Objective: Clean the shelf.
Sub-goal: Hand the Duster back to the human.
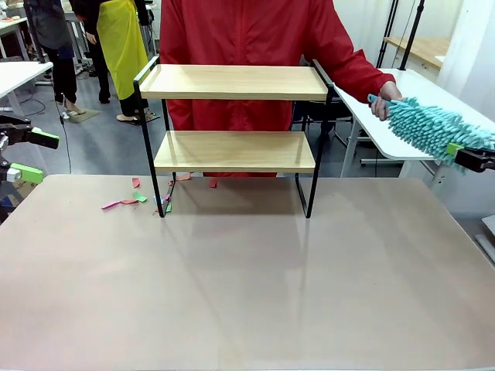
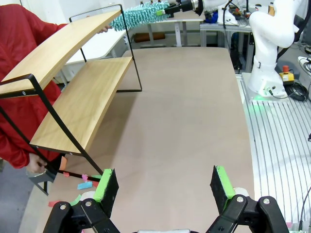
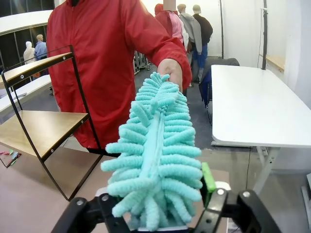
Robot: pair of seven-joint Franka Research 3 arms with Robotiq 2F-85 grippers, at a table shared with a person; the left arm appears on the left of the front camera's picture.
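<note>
Left gripper (image 2: 163,187): jaws spread wide, holding nothing; hovering at the table's left edge; paper scraps (image 1: 128,201) lie near the rack's left legs.
Shelf (image 1: 232,151): far centre of the table (image 1: 247,294); two wooden boards in a thin black frame; judged light, stiff, liable to slide or tip if pushed; brace it by the frame if needed; well apart from both grippers.
Duster (image 1: 429,127): soft teal chenille; compliant, light; take hold at the handle end.
Right gripper (image 3: 160,213): jaws around the duster's base; firm closure cannot be told; the person's hand (image 1: 384,99) holds the far tip.
</note>
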